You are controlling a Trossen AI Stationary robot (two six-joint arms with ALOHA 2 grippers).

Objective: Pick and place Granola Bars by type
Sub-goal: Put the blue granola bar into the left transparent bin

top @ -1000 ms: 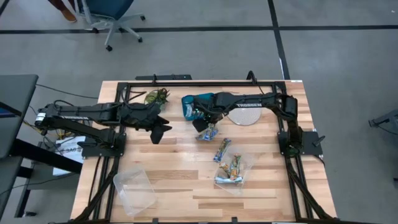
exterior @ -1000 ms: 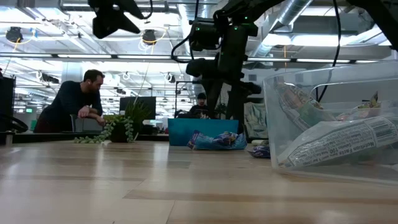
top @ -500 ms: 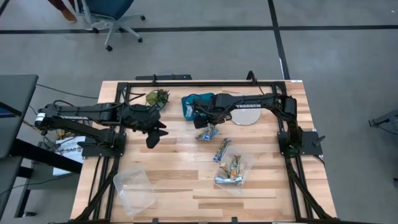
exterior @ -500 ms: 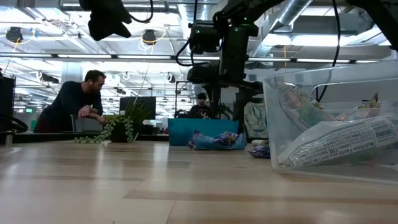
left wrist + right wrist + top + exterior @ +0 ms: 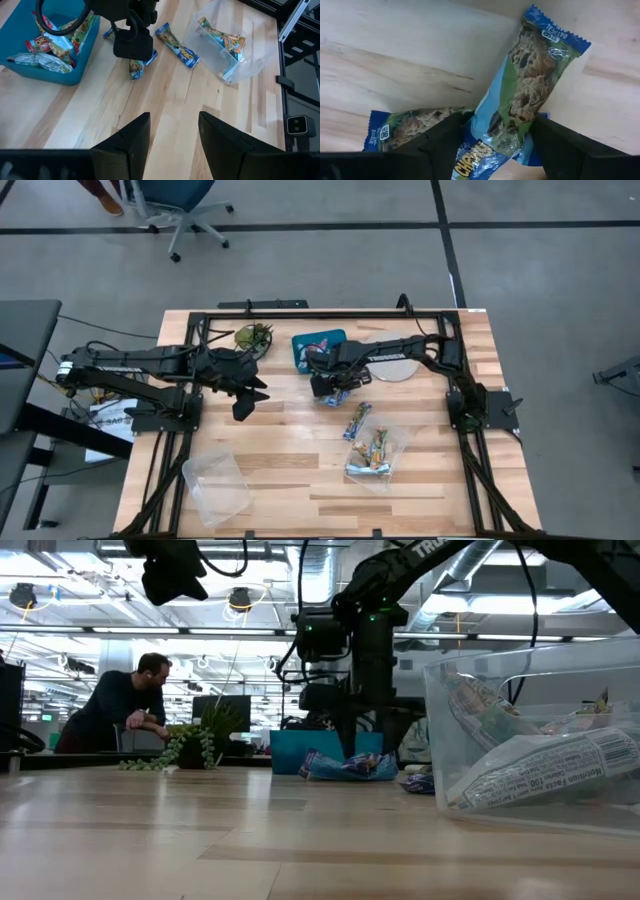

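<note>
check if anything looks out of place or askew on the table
Nothing looks damaged or spilled. A few granola bars lie loose at odd angles on the wood between the blue bin and the clear container, where the right gripper is working.

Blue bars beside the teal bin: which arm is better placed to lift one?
Right. The right gripper is low over the blue bars, jaws straddling one bar. The left gripper hangs open, off to their side.

Open-plan lab: exposed ceiling ducts (image 5: pixel 480 580), office chair (image 5: pixel 175 205), person at desk (image 5: pixel 125 705).
</note>
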